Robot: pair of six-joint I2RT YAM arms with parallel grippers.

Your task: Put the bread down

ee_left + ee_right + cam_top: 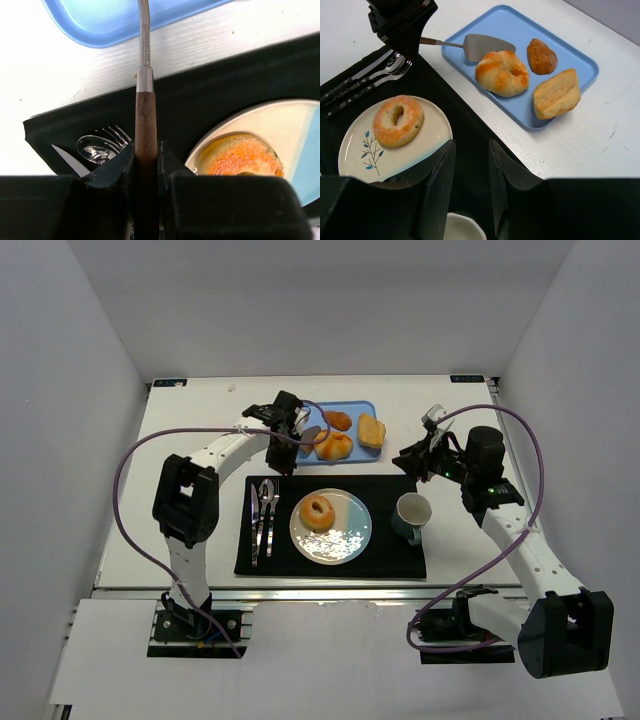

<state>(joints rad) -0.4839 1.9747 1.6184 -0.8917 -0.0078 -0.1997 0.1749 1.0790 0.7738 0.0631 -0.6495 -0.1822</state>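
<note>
My left gripper (146, 150) is closed tight on the wooden handle of the spatula (482, 46). The handle stands between my two fingers and the metal neck goes forward over the far edge of the mat (400, 560) to the tray (505, 20). The blade lies in the left part of the tray, just beside the roll (502, 72); I cannot tell if it touches it.

My right gripper (472, 150) hangs above the far right corner of the mat. Its jaws stand only a little apart and nothing is between them.

The tray sits at the far edge of the table (200, 410), near the middle. In it are three breads: the roll in the middle, a dark bun (541, 56) toward the far edge, and a square piece (556, 93) at the right edge. One ring bread (398, 120) lies on the plate (345, 540), in its far left part. The plate is in the middle of the mat. The cutlery (262, 520) lies along the left edge of the mat, and the mug (411, 515) stands at its right edge.
</note>
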